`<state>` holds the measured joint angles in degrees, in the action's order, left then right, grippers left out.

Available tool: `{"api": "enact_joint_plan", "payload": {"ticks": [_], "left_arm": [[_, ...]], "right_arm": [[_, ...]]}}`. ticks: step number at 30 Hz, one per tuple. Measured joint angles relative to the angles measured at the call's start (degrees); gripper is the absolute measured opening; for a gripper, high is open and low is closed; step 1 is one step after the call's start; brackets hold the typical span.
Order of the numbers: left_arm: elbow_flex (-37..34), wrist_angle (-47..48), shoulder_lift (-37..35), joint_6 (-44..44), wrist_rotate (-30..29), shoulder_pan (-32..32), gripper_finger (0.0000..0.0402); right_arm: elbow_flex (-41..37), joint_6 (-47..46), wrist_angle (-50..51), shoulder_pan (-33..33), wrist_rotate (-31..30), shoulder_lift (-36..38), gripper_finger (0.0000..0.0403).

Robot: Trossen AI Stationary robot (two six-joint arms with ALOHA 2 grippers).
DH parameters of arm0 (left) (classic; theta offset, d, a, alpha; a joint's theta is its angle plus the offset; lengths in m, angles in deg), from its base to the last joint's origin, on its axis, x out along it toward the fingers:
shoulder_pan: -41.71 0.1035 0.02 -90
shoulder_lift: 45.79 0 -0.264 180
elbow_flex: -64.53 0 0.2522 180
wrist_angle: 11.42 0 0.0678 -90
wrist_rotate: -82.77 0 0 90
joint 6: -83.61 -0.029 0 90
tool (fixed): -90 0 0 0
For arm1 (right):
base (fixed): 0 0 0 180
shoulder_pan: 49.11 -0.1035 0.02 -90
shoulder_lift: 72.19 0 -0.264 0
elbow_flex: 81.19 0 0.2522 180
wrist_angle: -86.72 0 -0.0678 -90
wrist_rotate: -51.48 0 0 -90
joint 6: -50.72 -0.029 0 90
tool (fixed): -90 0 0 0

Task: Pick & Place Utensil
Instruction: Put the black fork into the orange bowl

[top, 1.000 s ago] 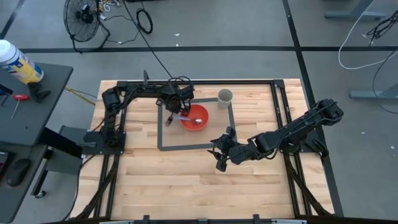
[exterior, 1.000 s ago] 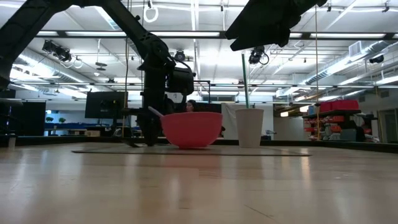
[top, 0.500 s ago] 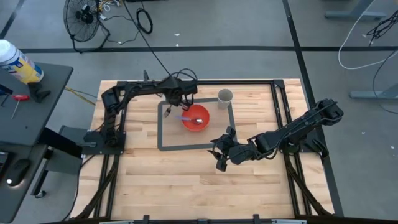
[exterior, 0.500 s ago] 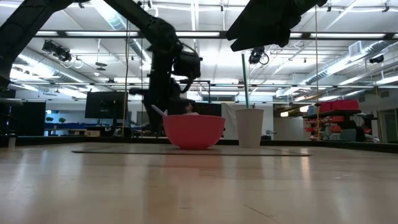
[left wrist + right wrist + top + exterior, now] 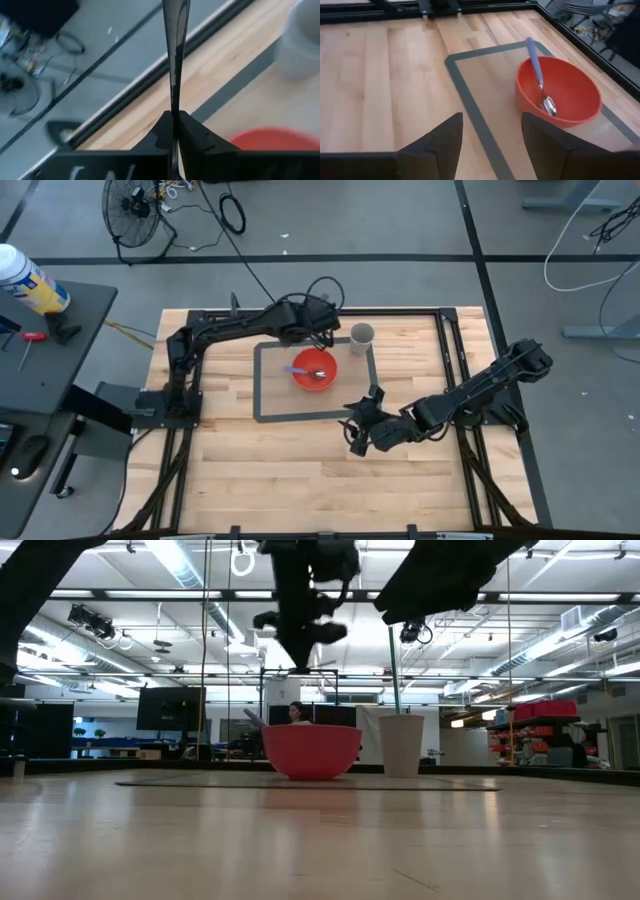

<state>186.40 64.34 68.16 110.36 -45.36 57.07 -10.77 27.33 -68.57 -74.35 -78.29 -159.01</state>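
Left gripper point(image 5: 322, 320) hangs above the table's far side, its two fingers point(image 5: 170, 127) pressed together on a thin utensil. Just on its near side sits the red bowl point(image 5: 314, 368), inside a grey tape rectangle point(image 5: 262, 385) marked on the wooden table point(image 5: 250, 470). A spoon point(image 5: 306, 372) with a lilac handle lies in that bowl, its metal head down in the bottom and its handle leaning on the rim, sticking out on the side toward the left arm's base. A white cup point(image 5: 361, 335) stands upright beside this gripper, on the right arm's side, near the bowl but apart from it. In the low view the gripper point(image 5: 300, 635) is raised clear above the bowl point(image 5: 311, 751), with the cup point(image 5: 401, 745) next to it. Right gripper point(image 5: 360, 432) waits well above the table on the near side of the tape outline, its fingers point(image 5: 442, 137) spread wide apart and empty, facing the bowl point(image 5: 557, 90) and spoon point(image 5: 540, 77).
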Motion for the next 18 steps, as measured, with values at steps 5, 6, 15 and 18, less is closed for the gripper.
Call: {"api": "enact_joint_plan", "payload": {"ticks": [5, 6, 15, 18], "left_arm": [[1.1, -7.5, 0.0, -2.4, 0.8, -2.5, 0.0013], [1.1, -8.3, 0.0, -2.4, 1.3, -3.0, 0.0014], [-7.0, -21.6, -0.1, 0.6, 5.0, -7.8, 0.0014], [-10.4, -25.1, 0.0, 2.6, 5.2, -8.9, 0.0017]], "right_arm": [[0.0, 1.2, 0.2, -1.0, -0.1, 1.2, 0.0205], [0.0, 1.3, 0.6, -1.2, -0.3, 1.5, 0.0205], [0.0, 1.4, 0.6, -2.1, -0.3, 2.3, 0.0205], [0.0, 1.4, 0.6, -2.1, -0.3, 2.3, 0.0205]]}}
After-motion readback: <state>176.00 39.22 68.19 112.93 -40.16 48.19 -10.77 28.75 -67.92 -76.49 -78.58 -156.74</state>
